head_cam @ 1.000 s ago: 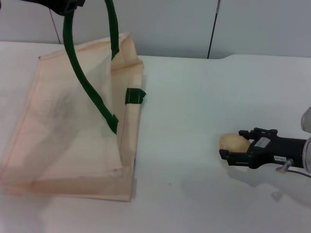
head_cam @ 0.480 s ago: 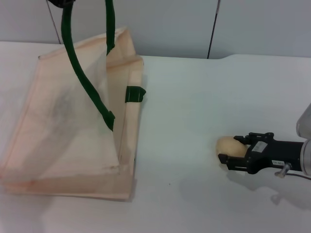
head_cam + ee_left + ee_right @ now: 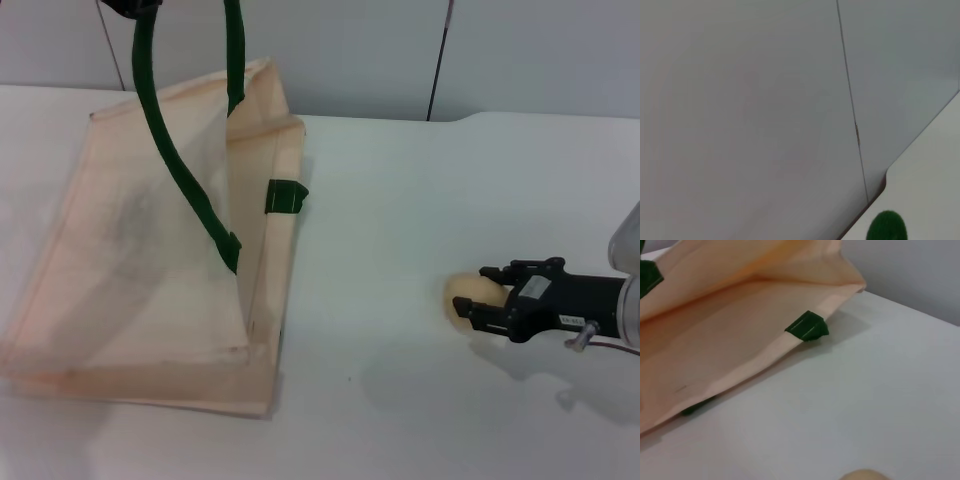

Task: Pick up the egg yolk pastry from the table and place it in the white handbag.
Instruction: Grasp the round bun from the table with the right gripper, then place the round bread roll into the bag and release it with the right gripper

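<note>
One white table [image 3: 400,200] carries everything in view. The white handbag [image 3: 140,270] occupies its left side, lying with its mouth facing right. The upper fabric panel is raised off the lower one, so the mouth stands open.

One dark green handle [image 3: 180,170] rises from the bag to the far left, where my left gripper [image 3: 130,8] holds it up at the edge of the head view. Its fingers are clamped on the handle, though only a small dark part of the gripper shows. A second green tab [image 3: 284,196] sits on the bag's right edge, flat against the table.

My right gripper [image 3: 480,292] is low at the near right, well apart from the bag, pointing left. Its fingers are closing around the egg yolk pastry [image 3: 466,293], one on its far side and one on its near side.
</note>
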Controlling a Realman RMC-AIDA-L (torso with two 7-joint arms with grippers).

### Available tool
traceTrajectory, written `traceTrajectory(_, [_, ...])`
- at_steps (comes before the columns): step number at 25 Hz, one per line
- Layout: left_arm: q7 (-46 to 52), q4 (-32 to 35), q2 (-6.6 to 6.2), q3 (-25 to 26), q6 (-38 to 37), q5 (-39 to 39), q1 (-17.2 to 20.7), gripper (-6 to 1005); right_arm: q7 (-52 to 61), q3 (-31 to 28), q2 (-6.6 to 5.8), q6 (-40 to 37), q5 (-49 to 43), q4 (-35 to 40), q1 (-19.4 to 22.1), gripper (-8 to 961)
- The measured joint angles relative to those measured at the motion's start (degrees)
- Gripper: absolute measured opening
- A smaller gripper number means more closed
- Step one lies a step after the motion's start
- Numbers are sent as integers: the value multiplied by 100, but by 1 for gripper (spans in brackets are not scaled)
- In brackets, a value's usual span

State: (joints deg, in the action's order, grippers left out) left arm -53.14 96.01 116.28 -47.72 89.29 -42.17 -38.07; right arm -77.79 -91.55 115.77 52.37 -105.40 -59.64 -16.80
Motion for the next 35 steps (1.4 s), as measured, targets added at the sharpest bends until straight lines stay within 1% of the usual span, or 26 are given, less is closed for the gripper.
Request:
traceTrajectory(4, [-17,0,1,0,1,-56,4,121,-4,-2,-2,-6,-9,-3,0,564])
traceTrajectory(17, [-33,-4,5,0,1,-73,10,121,-56,6,-13,-14,-16,-4,-17,487])
traceTrajectory(24, [-34,-4,9,2,45,-76,10,122,-67,6,-11,-18,-16,-21,-60,480])
traceTrajectory(30, [-47,178,3,33,57,-357,12,122,-131,-89,11,-29,74,-530,-181,475])
traceTrajectory(33, [-16,325,-5,18,83,-410,-7,122,-209,-160,10,-18,343,-730,-323,472])
traceTrajectory(35, [0,394,-10,19,149,-422,-52,122,-429,-192,-1,13,747,-725,-449,473])
